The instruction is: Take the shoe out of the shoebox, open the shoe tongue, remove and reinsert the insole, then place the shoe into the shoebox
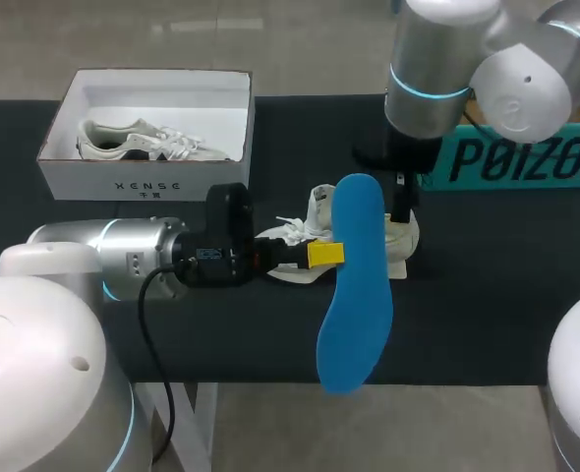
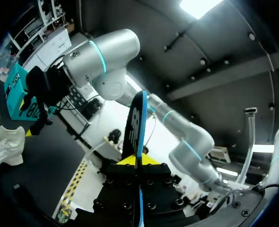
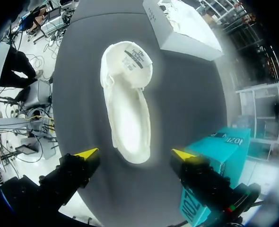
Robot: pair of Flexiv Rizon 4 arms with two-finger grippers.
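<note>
- The blue insole (image 1: 354, 295) is out of the shoe and in the air, pinched in the left tool (image 1: 324, 254), which is clenched on its long edge nearer one end. The longer part hangs free.
- The insole looks thin, light and bendy, like foam. Held at 1 edge point, it will probably flop and twist, so a firm pinch and slow moves suit it. It is not likely to break.
- The white shoe (image 3: 127, 104) lies on the black counter (image 1: 487, 295), mouth up, with the tongue folded back and the inside bare.
- The right tool (image 3: 135, 153) hovers over the shoe, released, with its 2 fingers spread wide on either side of the heel and touching nothing.
- The shoe seems light, with a soft upper and a stiffer sole. It would likely slide if pushed, so the heel collar or side wall looks the best place to steady it.
- For reinsertion, the toe end of the insole probably has to go in first, low and flat.
- Room: the free end of the insole reaches out about over the counter's near edge. The teal box (image 1: 526, 157) stands just beyond the shoe on the right arm's side, which narrows that side.
- The white shoebox (image 1: 74, 167) sits well apart at the far left and holds a second shoe (image 1: 138, 141). Open counter lies between the two.
</note>
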